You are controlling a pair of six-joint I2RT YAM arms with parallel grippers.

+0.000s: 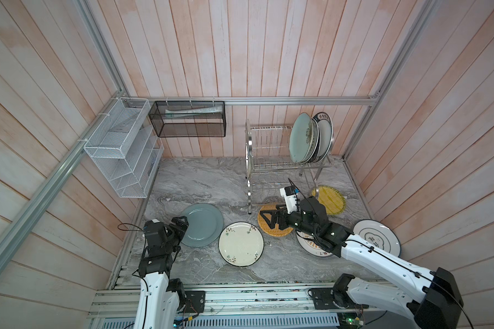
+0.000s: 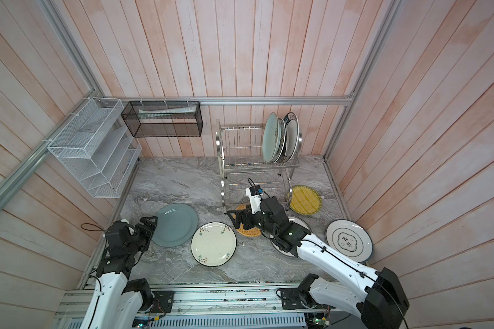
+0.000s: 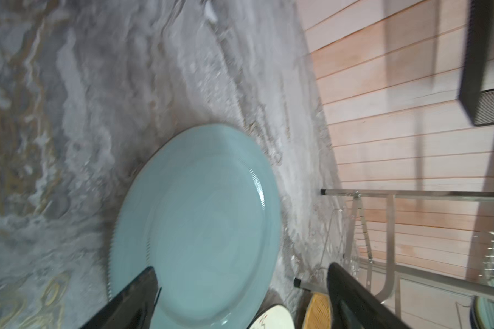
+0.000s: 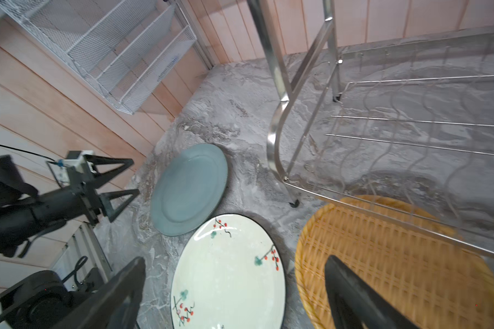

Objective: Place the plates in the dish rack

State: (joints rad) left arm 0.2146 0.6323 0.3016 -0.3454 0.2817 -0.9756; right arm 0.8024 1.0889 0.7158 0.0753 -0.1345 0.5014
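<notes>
The grey plate (image 1: 203,225) lies flat near the left edge of the bench (image 1: 200,182), toward its front. The left claw (image 1: 183,223) sits right at the plate's rim on the side nearest that edge, pointing across the plate. In the left wrist view its jaws stand wide, one finger (image 3: 143,287) over the near rim and the other out past the plate, with nothing held. Being round, the plate has no long axis. It lies flat, so the rim is probably the only hold, and the left arm is clearly the nearer one.

The right claw (image 1: 267,220) is also wide and empty. It hangs over the orange woven plate (image 4: 397,256), which lies just in front of the rack (image 1: 268,168) and partly under its lower tier. The rack stands at the back right corner with several plates upright at the right end of its upper tier. It is well apart from the grey plate and nearer the right arm.

The ringed plate (image 2: 348,240), by the right edge, bears two dark characters in a lobed frame, too small to read. The rearmost racked plate (image 1: 324,118) has rim lettering, also illegible. No brand shows.
</notes>
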